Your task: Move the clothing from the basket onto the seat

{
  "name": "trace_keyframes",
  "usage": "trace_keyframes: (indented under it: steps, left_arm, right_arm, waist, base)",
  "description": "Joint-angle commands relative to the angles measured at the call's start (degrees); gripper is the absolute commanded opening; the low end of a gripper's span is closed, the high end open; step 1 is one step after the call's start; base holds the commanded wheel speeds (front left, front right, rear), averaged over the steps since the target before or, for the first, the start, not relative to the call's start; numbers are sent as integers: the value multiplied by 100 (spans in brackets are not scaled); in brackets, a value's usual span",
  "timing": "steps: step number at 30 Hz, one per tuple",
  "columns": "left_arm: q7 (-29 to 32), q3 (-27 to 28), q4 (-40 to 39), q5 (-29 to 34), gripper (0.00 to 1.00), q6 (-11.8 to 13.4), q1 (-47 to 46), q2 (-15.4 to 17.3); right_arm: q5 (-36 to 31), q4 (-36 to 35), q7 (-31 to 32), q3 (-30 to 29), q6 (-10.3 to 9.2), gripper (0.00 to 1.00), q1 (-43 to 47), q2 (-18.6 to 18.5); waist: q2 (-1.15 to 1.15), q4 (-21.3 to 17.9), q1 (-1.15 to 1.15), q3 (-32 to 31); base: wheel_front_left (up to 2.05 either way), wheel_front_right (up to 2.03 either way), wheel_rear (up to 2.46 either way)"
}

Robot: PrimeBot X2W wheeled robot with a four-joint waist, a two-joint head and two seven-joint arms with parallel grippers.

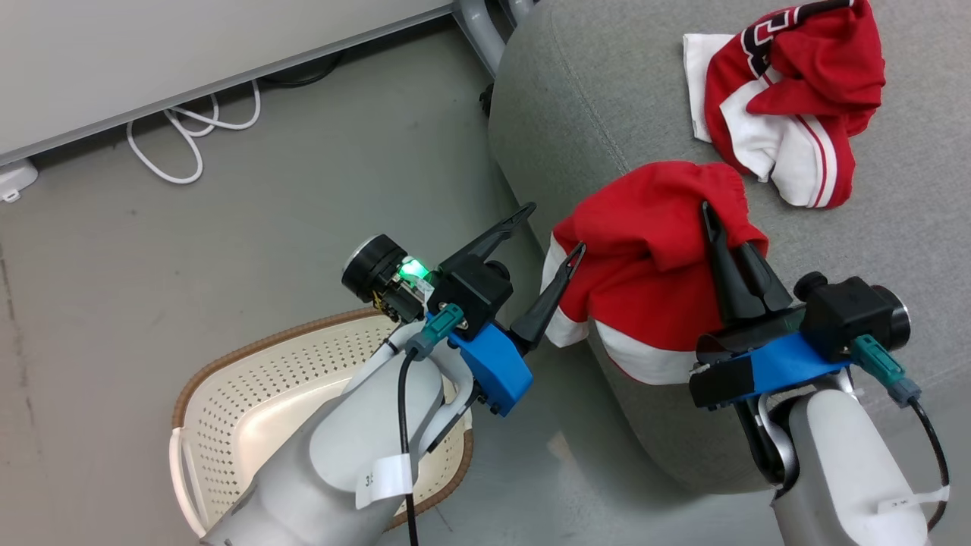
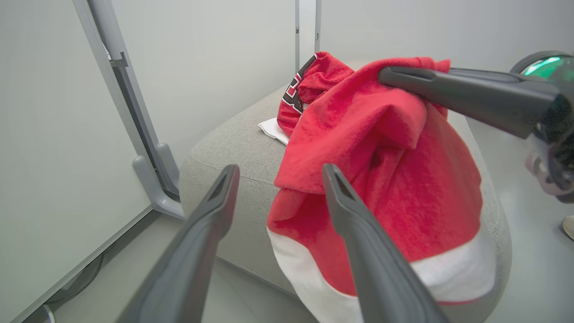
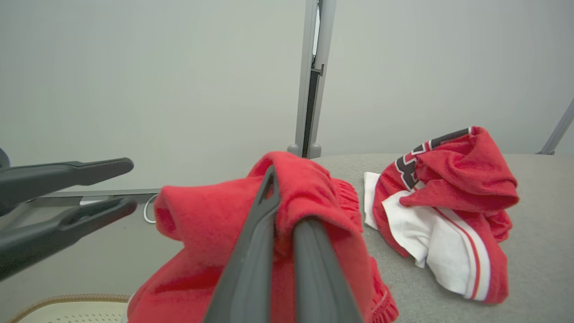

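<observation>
The red shorts [image 1: 645, 258] with a white hem hang over the near left edge of the grey seat [image 1: 576, 98]. My right gripper [image 1: 724, 235] is shut on their elastic waist, lifting it into a peak [image 3: 305, 179]. The red-and-white top [image 1: 804, 98] lies crumpled farther back on the seat [image 3: 538, 251]. My left gripper [image 1: 556, 227] is open just left of the shorts [image 2: 394, 179], one finger against the fabric's edge. The cream basket [image 1: 250, 394] with its brown rim stands on the floor at lower left, partly behind my left forearm.
A white cable [image 1: 190, 136] loops on the grey floor under a pale wall panel [image 1: 190, 61]. A grey metal frame leg [image 1: 478, 30] stands beside the seat's far left corner. Bare floor lies between the basket and the seat.
</observation>
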Motion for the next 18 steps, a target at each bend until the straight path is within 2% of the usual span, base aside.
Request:
trace_keyframes:
  steps: [1, 12, 18]
  left_arm:
    - [-28, -57, 12, 39, 100, -26, 83, 21]
    - [-28, -50, -10, 14, 100, -42, 182, 22]
    - [-28, -12, -66, 35, 100, -28, 183, 38]
  right_arm:
    - [23, -142, -24, -144, 1, 0, 217, 4]
    - [132, -368, -24, -288, 1, 0, 616, 4]
    - [118, -434, -23, -305, 1, 0, 497, 5]
  waist:
    - [-1, -116, 0, 9]
    - [-1, -198, 0, -75]
    - [-1, -176, 0, -70]
  base:
    - [0, 0, 0]
    - [0, 0, 0]
    - [0, 0, 0]
